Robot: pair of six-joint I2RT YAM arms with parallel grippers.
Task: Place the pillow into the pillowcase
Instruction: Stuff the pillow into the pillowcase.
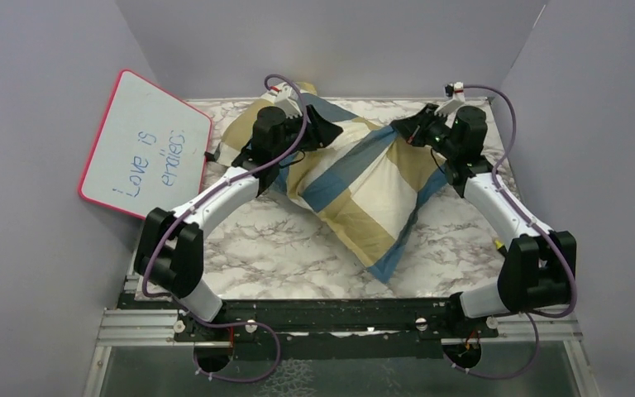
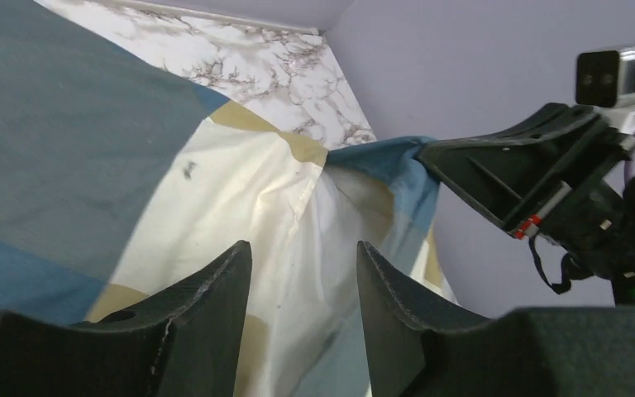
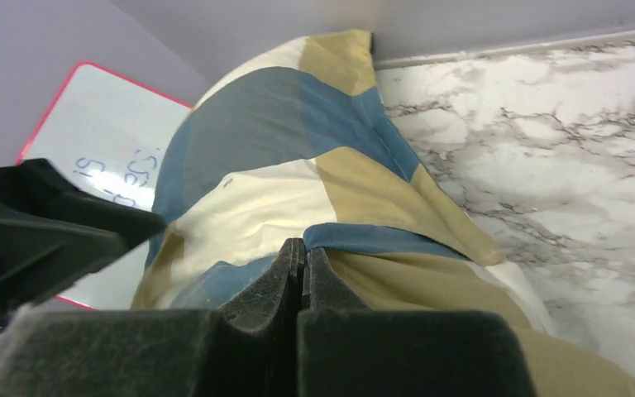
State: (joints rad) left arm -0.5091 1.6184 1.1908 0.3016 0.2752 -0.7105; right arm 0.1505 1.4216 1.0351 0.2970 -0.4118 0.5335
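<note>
Matte black right gripper [image 3: 301, 250] pinches plump, creased checked pillowcase [image 3: 281, 141].

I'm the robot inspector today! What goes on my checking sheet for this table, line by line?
Surface: white, grey-veined marble-pattern tabletop; no spills seen.
Job's things: blue, tan and cream checked fabric pillowcase lies plump across the middle; plain white pillow not seen bare, likely inside.
Clutter: pink-rimmed whiteboard with blue writing leans on the left wall.
Grippers: left gripper open over the pillowcase, holding nothing; right gripper shut on the pillowcase's blue edge.
Cables: purple cables loop along both arms.
Surroundings: plain lilac-grey walls on three sides; a yellow-and-black object lies at the table's right edge.
</note>
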